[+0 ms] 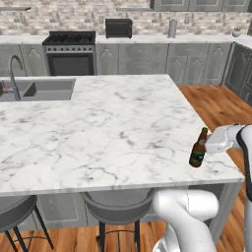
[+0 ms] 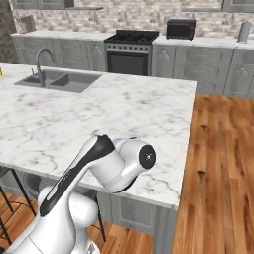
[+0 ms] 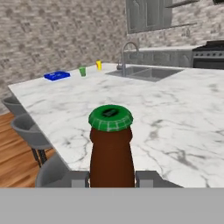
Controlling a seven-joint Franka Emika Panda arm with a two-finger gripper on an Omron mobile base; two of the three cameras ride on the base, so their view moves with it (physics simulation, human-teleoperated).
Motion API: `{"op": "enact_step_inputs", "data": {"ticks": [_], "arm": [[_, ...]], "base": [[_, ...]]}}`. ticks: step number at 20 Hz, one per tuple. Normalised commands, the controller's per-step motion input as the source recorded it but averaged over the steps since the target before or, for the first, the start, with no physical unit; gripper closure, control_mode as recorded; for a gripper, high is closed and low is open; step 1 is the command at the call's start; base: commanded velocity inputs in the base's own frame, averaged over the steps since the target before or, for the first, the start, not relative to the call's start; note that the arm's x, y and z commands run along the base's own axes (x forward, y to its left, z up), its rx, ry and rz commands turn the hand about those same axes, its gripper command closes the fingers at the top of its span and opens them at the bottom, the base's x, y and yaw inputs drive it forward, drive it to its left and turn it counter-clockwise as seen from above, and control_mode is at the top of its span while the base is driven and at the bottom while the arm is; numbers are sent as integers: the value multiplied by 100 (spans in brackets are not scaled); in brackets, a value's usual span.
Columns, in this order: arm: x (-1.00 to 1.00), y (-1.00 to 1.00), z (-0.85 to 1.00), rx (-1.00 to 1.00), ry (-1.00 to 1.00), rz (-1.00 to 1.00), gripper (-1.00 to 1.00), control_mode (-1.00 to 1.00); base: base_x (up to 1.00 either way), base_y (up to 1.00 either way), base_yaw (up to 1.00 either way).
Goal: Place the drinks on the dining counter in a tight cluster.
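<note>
The two-finger pincer (image 3: 112, 179) is clenched on the slim dark brown glass beer bottle with a green cap (image 3: 111, 148), tilted over the near right corner of the white grey-veined marble dining counter (image 1: 108, 128). Far ahead of it lies the grey built-in sink (image 3: 146, 73); its contents cannot be told.

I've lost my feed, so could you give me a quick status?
Fingers shut on beer bottle. Bottle tilted over dining counter corner. Nothing nearby blocking.
</note>
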Motion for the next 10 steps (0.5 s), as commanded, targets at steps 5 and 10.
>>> {"op": "enact_step_inputs", "data": {"ticks": [5, 10], "arm": [[0, 0, 0, 0, 0, 0, 100, 100], [0, 0, 0, 0, 0, 0, 100, 100]], "base": [[0, 0, 0], [0, 0, 0]]}}
